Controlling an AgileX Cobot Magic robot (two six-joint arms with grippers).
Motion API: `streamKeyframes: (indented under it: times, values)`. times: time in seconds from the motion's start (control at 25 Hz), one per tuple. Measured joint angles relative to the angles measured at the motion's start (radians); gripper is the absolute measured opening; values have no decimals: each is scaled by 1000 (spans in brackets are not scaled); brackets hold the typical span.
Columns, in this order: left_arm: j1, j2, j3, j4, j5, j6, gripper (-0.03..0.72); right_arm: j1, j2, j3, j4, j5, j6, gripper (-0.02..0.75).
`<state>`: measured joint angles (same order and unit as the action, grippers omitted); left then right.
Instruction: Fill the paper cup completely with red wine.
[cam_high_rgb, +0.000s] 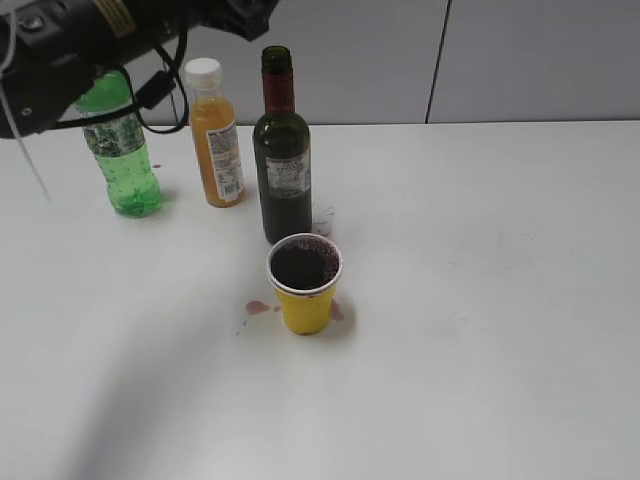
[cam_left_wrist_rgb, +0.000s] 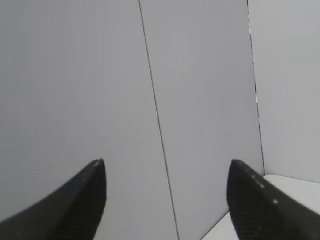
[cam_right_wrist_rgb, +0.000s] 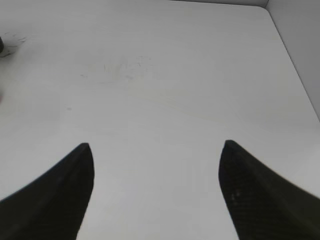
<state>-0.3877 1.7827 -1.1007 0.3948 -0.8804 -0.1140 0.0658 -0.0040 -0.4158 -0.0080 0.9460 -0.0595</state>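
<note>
The yellow paper cup (cam_high_rgb: 304, 283) stands on the white table (cam_high_rgb: 480, 300) near the middle, holding dark red wine (cam_high_rgb: 300, 265) up near its rim. The dark green wine bottle (cam_high_rgb: 282, 150) stands upright and uncapped just behind the cup. My left gripper (cam_left_wrist_rgb: 167, 170) is open and empty, raised and facing the grey wall; its arm shows at the top left of the exterior view. My right gripper (cam_right_wrist_rgb: 156, 150) is open and empty above bare table; it is outside the exterior view.
An orange juice bottle (cam_high_rgb: 216, 135) with a white cap and a bright green soda bottle (cam_high_rgb: 122, 150) stand left of the wine bottle. Small red spill stains (cam_high_rgb: 258, 308) lie beside the cup. The table's far right edge (cam_right_wrist_rgb: 292, 55) meets the wall.
</note>
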Motion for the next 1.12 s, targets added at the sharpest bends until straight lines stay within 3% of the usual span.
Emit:
streamKeyframes:
  times: [0.32, 0.68, 0.84, 1.12]
  values:
    - [0, -215, 0, 48, 430, 0, 570, 0, 0, 0, 0, 0, 0, 589]
    - [0, -407, 0, 49, 1155, 0, 570, 0, 0, 0, 0, 0, 1, 589]
    - [0, -465, 0, -23, 1482, 52, 570, 0, 0, 0, 0, 0, 1, 589]
    - [3, -529, 0, -279, 1857, 211, 570, 0, 0, 0, 0, 0, 0, 589]
